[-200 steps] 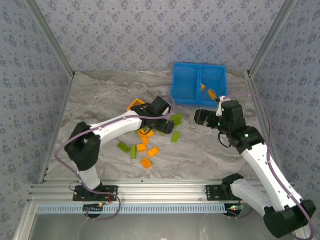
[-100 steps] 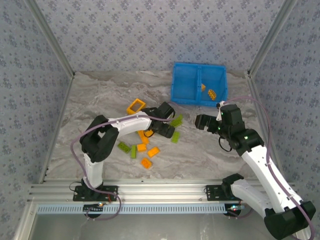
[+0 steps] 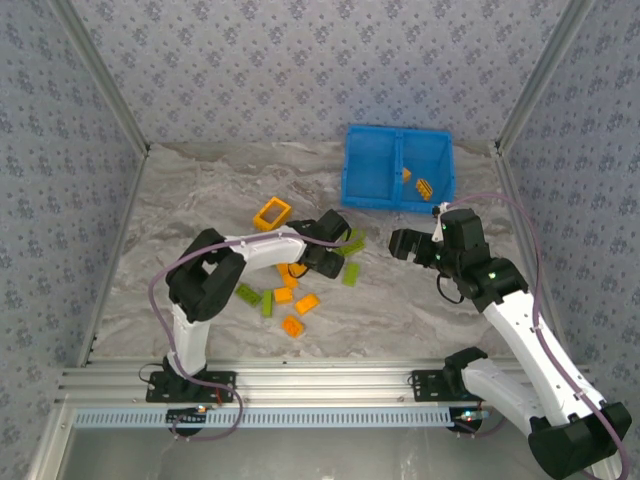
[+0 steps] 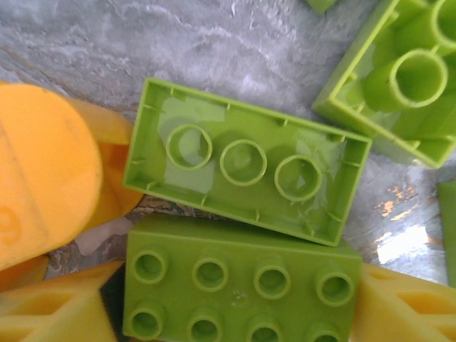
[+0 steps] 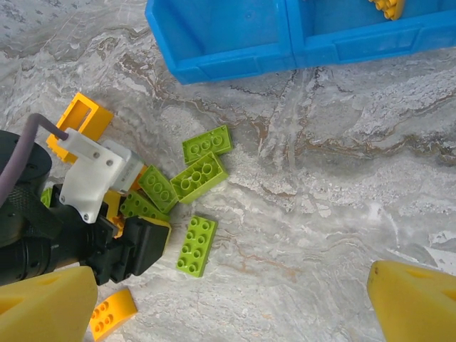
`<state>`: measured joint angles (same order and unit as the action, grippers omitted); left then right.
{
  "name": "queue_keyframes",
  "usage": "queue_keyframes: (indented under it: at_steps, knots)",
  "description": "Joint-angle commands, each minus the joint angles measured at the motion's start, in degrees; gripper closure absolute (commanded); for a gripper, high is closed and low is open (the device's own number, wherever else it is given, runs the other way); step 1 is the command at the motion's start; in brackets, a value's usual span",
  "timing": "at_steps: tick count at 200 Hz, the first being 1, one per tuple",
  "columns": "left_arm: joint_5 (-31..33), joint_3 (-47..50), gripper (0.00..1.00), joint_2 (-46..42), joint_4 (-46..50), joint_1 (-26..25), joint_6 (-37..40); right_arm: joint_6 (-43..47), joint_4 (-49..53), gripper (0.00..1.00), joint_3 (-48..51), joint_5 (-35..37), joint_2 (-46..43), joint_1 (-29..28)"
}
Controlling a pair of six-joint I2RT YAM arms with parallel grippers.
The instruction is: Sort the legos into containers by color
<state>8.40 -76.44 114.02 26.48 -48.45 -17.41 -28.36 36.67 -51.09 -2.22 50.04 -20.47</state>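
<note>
Legos (image 3: 307, 303): small orange & lime-green studded bricks, scattered around centre of table (image 3: 200, 190), w/ open orange frame (image 3: 271, 213) just on the far-left side of the pile. Blue bin (image 3: 395, 203) by far edge, right of centre; its right compartment (image 3: 435, 160) holds two orange pieces (image 3: 424, 186). Left gripper (image 4: 239, 306) fingers flank a studs-up green brick (image 4: 242, 285), can't tell if clamped. Right gripper (image 5: 235, 306) jaws wide apart, nothing between.

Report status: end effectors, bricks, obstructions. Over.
Left end effector down in pile, fingers flanking green brick, grip unconfirmed. Right end effector open, empty. Orange bricks in right compartment of bin. Inverted green brick crowds target.
</note>
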Motion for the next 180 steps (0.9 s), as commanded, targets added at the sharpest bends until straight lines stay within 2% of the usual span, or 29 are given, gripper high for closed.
queue_keyframes:
  at_steps: [1, 19, 48, 77, 114, 159, 180]
  knots:
    - [-0.5, 1.4, 0.4, -1.0, -0.5, -0.7, -0.9, -1.0, -0.2, 0.0, -0.8, -0.2, 0.0, -0.4]
    - [-0.7, 1.3, 0.47, -4.4, -0.2, -1.8, -1.2, -1.0, -0.1, 0.0, -1.3, -0.2, 0.1, -0.4]
    - [0.7, -2.7, 0.47, -10.6, 1.6, -3.7, 0.2, -1.1, 0.2, 0.0, -2.3, 0.2, 0.0, -0.4]
    - [5.6, -11.9, 0.47, -9.6, 3.2, -3.6, 4.7, -1.4, 0.2, 0.0, -2.6, 1.2, -0.6, -0.4]
    - [5.9, -33.0, 0.47, 4.2, 3.7, -1.1, 13.1, -2.7, 0.3, 0.0, -1.9, 2.3, -0.6, -0.3]
    - [4.5, -65.3, 0.48, 26.5, 7.8, 3.5, 16.4, -3.5, 1.8, 0.0, -1.2, 2.0, -1.2, -0.2]
    - [5.1, -72.7, 0.48, 33.0, 6.6, 3.6, 21.1, -3.4, 2.8, 0.0, -1.3, 1.4, -1.8, -0.1]
